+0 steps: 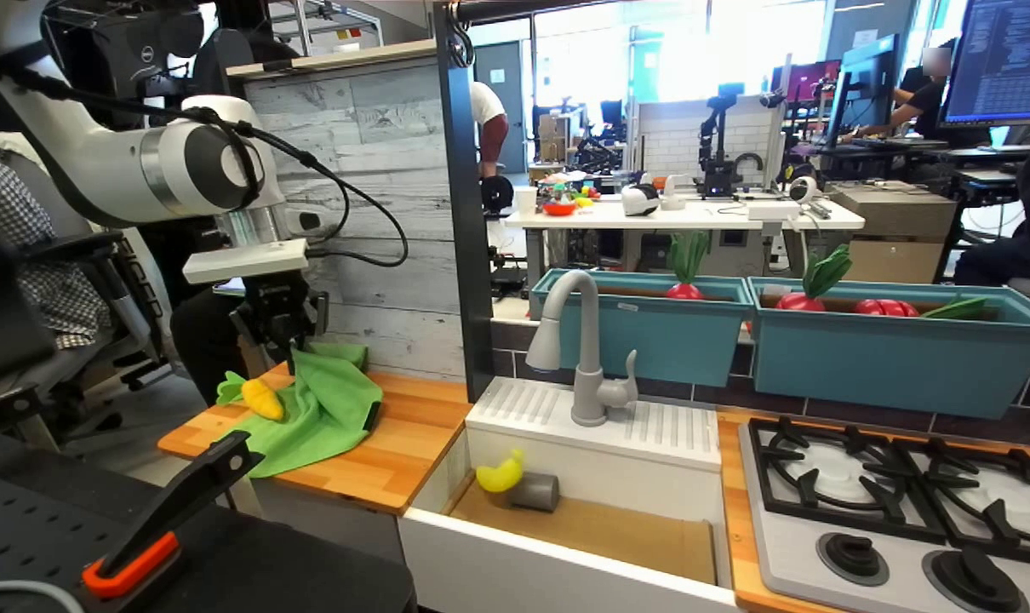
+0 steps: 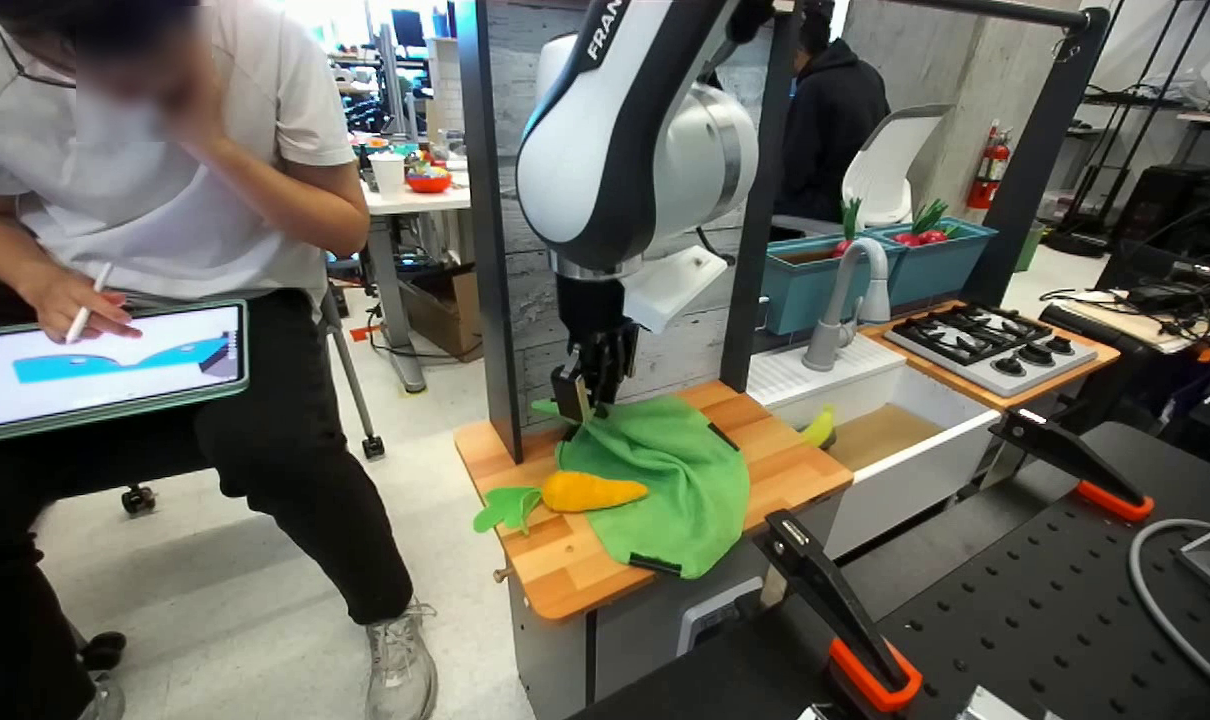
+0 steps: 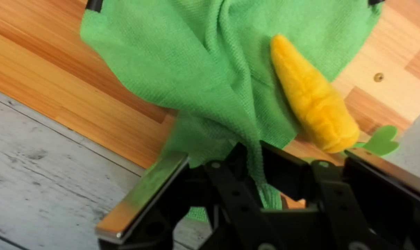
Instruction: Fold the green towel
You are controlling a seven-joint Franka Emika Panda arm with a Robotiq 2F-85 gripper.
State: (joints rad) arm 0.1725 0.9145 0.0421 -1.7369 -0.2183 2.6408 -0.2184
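Green towel (image 2: 685,475) lies rumpled on the wooden counter (image 1: 417,409); my gripper (image 3: 254,151) is closed, pinching one ridge. Looks light, limp, unslippery, hard to hurt. Wrist view, gripper as centre: toy carrot (image 3: 312,97), between one and two o'clock, may pin the cloth. Better hold, probably: beside the black tab (image 3: 93,5), half past ten.

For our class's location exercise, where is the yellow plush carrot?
In the wrist view, the yellow plush carrot lies right of centre, its tapered end on the rumpled green cloth towel.
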